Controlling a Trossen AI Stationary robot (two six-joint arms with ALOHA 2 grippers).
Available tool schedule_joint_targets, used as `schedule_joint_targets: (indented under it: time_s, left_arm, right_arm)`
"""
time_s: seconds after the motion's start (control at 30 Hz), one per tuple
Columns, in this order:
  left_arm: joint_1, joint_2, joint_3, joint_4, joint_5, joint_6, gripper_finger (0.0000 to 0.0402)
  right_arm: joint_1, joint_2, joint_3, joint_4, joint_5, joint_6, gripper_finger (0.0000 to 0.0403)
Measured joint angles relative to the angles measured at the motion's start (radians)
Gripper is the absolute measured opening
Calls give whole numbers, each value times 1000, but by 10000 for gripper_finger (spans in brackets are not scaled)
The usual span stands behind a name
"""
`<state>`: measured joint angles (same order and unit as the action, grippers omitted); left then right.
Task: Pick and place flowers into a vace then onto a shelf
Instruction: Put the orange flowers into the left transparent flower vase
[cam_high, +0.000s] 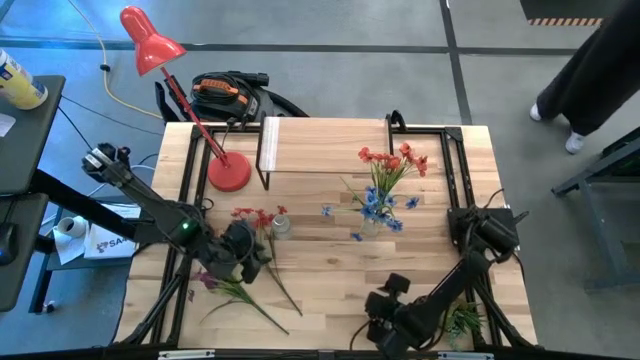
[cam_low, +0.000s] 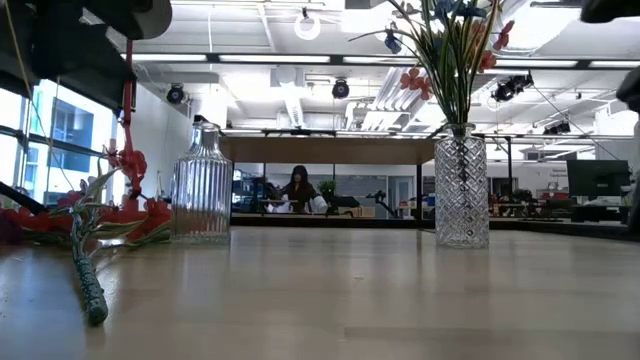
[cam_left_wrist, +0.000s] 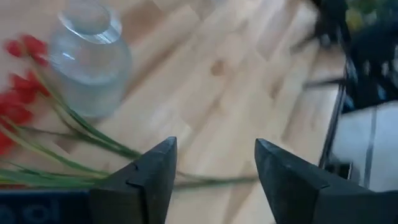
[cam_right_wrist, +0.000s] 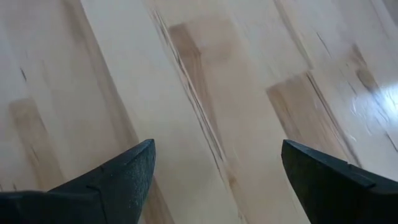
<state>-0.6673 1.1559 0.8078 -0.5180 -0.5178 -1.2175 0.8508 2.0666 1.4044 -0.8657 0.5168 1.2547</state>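
Left wrist view: flower stems under open left tool.

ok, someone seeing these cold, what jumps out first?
Probably the cut-glass vase already stuffed with red and blue flowers, standing right of table centre. Next, the red desk lamp leaning over the table's far-left corner. Then the left end effector, open, above the loose red flowers lying beside an empty ribbed glass bottle.
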Motion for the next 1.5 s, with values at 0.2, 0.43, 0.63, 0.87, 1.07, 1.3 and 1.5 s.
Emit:
schedule_joint_targets:
  time_s: [0.2, 0.43, 0.63, 0.87, 1.07, 1.3, 1.5]
  left_arm:
    - [-124, 79, 3, 114, 91, 294, 192]
    - [-137, 236, 98, 44, 186, 459, 190]
    - [-136, 378, 214, -155, 164, 558, 251]
    - [-108, 454, 266, -151, 119, 822, 298]
    - [14, 453, 264, -156, 175, 1013, 287]
    - [105, 453, 251, -139, 331, 1226, 251]
    - [104, 458, 168, -66, 384, 1410, 245]
  right_arm:
    - [10, 0, 0, -13, 3, -29, 335]
    - [9, 0, 0, -28, -6, -114, 332]
    - [7, 0, 0, -39, -29, -132, 332]
    - [7, 0, 0, -40, -27, -135, 329]
    - [1, 0, 0, -39, -30, -123, 328]
    - [-28, 0, 0, -28, -55, -104, 327]
    - [-62, 0, 0, -26, -55, -63, 327]
